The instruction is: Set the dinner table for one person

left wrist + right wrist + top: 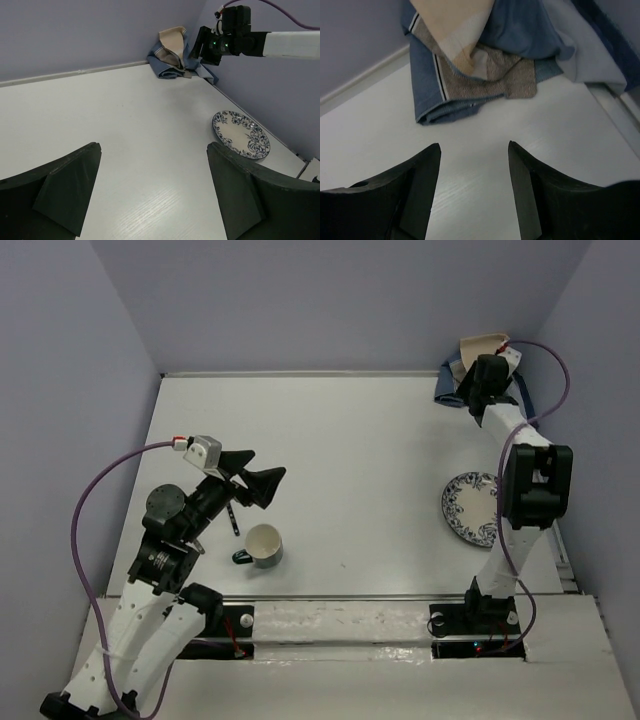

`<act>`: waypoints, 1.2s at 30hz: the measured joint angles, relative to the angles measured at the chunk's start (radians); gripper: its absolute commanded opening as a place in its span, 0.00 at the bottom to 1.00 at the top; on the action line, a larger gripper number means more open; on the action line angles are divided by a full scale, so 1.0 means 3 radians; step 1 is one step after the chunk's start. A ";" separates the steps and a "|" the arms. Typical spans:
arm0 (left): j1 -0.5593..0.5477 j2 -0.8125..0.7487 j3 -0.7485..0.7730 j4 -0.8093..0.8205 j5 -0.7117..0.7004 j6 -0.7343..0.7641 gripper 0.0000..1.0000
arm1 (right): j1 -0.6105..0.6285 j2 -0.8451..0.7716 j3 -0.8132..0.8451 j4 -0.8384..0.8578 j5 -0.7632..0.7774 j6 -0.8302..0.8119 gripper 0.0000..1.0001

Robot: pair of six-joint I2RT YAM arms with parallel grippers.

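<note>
Light: I saw soft, even, fairly bright lighting from above | Shadows: only a faint one beside the cup (264, 545) | Glare: mild sheen on the worktop (150, 200) | Focus: close dark fingers (415, 190) looked slightly soft to me; overhead view was sharp.

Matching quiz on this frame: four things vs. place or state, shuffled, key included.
1. blue-and-white patterned ceramic plate
2. cream mug with dark handle
3. blue-and-tan striped cloth placemat
4. left gripper

A. bunched in the far right corner
B. open, holding nothing
C. flat beside the right arm
D. upright close to the left arm

Pairs: 1-C, 2-D, 3-A, 4-B
</note>
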 measured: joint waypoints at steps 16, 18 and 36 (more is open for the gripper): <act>-0.0089 0.0159 0.0000 -0.0031 -0.0187 0.0074 0.99 | -0.0122 0.1862 0.2344 -0.0248 -0.0099 -0.1008 0.63; -0.0086 0.0182 0.0000 -0.0032 -0.0187 0.0075 0.99 | -0.0118 0.1972 0.2473 -0.0271 -0.0098 -0.1081 0.42; 0.0092 0.0286 0.0000 -0.0014 -0.0175 0.0047 0.98 | 0.0470 0.0449 0.0809 0.0251 -0.0872 -0.1153 0.00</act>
